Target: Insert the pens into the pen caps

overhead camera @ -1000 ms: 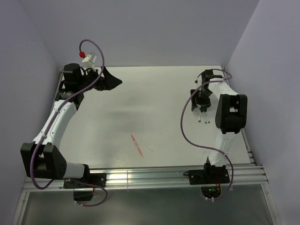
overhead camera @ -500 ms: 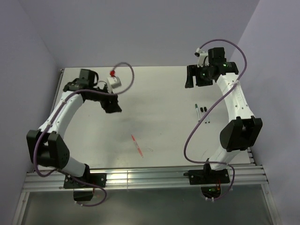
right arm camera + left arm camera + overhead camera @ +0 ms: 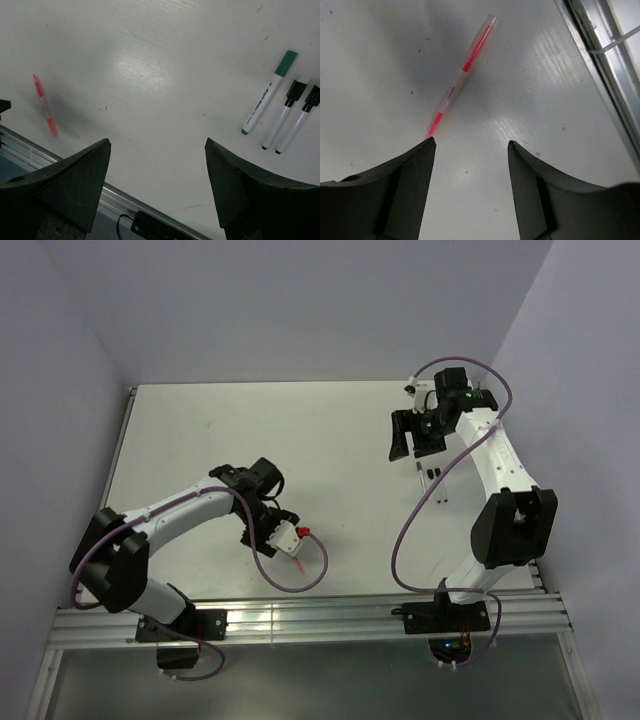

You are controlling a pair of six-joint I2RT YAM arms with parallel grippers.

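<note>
A red-pink pen (image 3: 462, 77) lies on the white table (image 3: 330, 440), also seen in the right wrist view (image 3: 45, 106). My left gripper (image 3: 470, 142) is open and empty, low over the table, its left fingertip right at the pen's near end; in the top view (image 3: 272, 525) my wrist covers most of the pen. Three whitish pens lie side by side at the right: one with a green cap (image 3: 270, 99) and two with black caps (image 3: 286, 120) (image 3: 304, 120), also in the top view (image 3: 430, 480). My right gripper (image 3: 157, 142) (image 3: 413, 440) is open and empty, raised behind them. I cannot make out a clear cap.
A metal rail (image 3: 330, 610) runs along the table's near edge and shows in the left wrist view (image 3: 615, 75). Purple walls close the left, back and right sides. Each arm trails a purple cable (image 3: 400, 530).
My left arm has swung from the back left corner down to the red-pink pen near the front. My right arm has lifted off the three pens and hovers behind them.
</note>
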